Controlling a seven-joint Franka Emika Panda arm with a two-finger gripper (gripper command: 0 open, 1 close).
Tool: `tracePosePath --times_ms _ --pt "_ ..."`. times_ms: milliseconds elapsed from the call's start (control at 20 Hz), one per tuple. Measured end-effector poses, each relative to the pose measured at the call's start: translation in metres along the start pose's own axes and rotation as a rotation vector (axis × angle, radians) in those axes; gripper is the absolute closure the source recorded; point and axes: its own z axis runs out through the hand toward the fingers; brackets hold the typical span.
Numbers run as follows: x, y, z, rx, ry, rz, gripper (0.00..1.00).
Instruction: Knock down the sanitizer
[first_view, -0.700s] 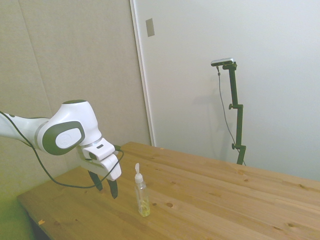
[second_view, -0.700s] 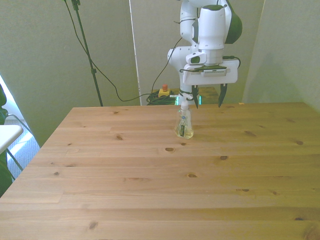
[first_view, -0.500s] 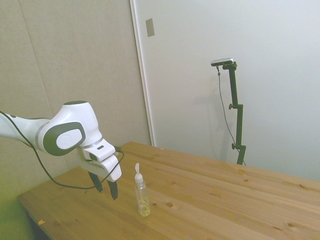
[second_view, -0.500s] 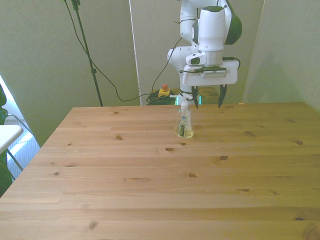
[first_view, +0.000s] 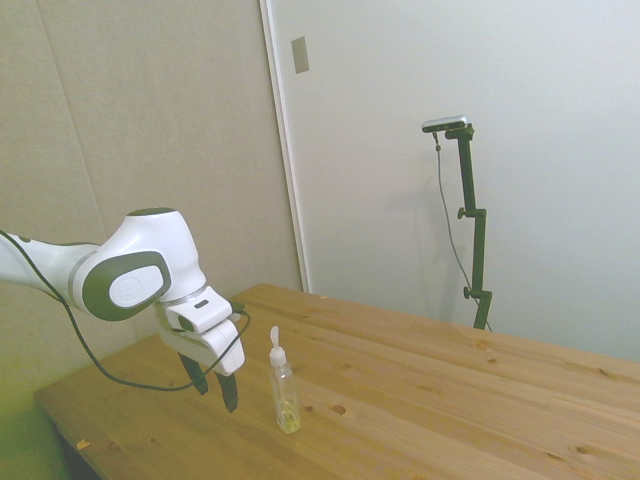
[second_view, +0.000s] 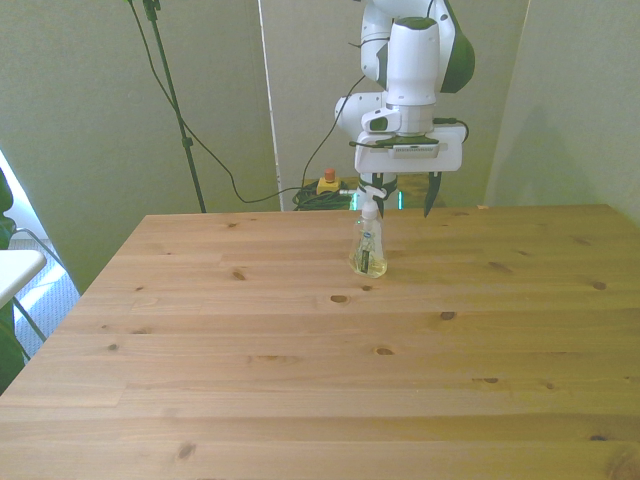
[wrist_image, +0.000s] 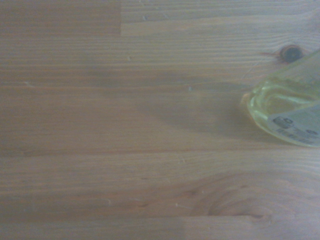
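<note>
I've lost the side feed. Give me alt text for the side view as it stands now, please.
The sanitizer stands upright on the wooden table, near its left end. The white arm reaches in from the left with its gripper pointing down beside the bottle, jaws open and a visible gap between them and it. Plain walls stand behind the table.

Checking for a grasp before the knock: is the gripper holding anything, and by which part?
Nothing is held. The gripper is open behind the upright sanitizer, apart from it.
</note>
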Motion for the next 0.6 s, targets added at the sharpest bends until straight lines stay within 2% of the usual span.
tracePosePath --times_ms 600 --pt "0.022 0.017 -0.007 0.010 0.040 0.074 1.00"
